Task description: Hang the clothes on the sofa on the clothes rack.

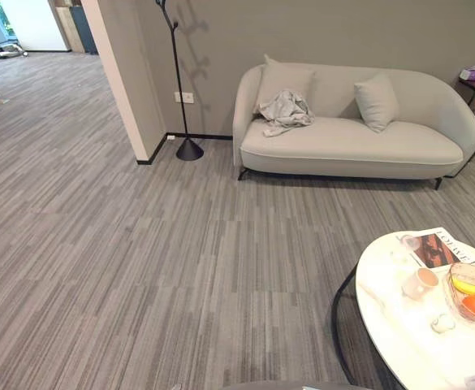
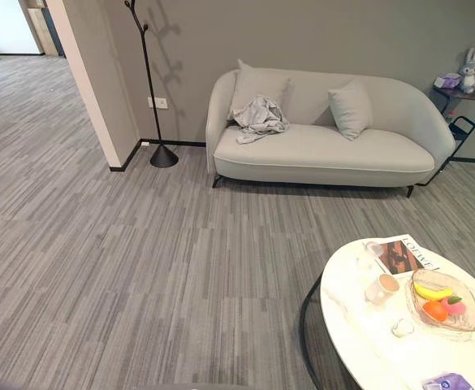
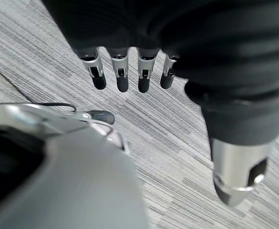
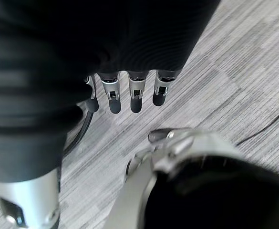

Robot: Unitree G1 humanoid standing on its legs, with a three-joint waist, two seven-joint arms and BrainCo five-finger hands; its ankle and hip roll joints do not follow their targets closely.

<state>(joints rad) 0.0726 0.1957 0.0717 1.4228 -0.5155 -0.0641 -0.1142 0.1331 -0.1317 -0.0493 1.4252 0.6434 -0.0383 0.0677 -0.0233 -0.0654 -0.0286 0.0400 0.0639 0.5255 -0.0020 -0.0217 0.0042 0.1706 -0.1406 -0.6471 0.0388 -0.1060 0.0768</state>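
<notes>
Both of my hands hang empty over the carpet: the left hand [image 3: 129,71] has its fingers straight and relaxed, and the right hand [image 4: 125,90] is just as slack, grasping nothing. The clothes [image 1: 286,112] lie as a crumpled grey heap on the sofa [image 1: 359,146], at its left end in the upper middle of the frame, resting against a cushion [image 1: 284,81]. A second cushion [image 1: 376,101] sits further right. The clothes rack [image 1: 178,81], a thin black pole on a cone base, stands upper left of the frame beside the wall corner, near the sofa's left arm. A round white table [image 1: 416,325] with a fruit bowl [image 1: 472,296] and cup [image 1: 420,283] fills the lower right. I judge the walk ahead risks clipping that table, and a loose grab could drop the cloth or tip the slender rack.
</notes>
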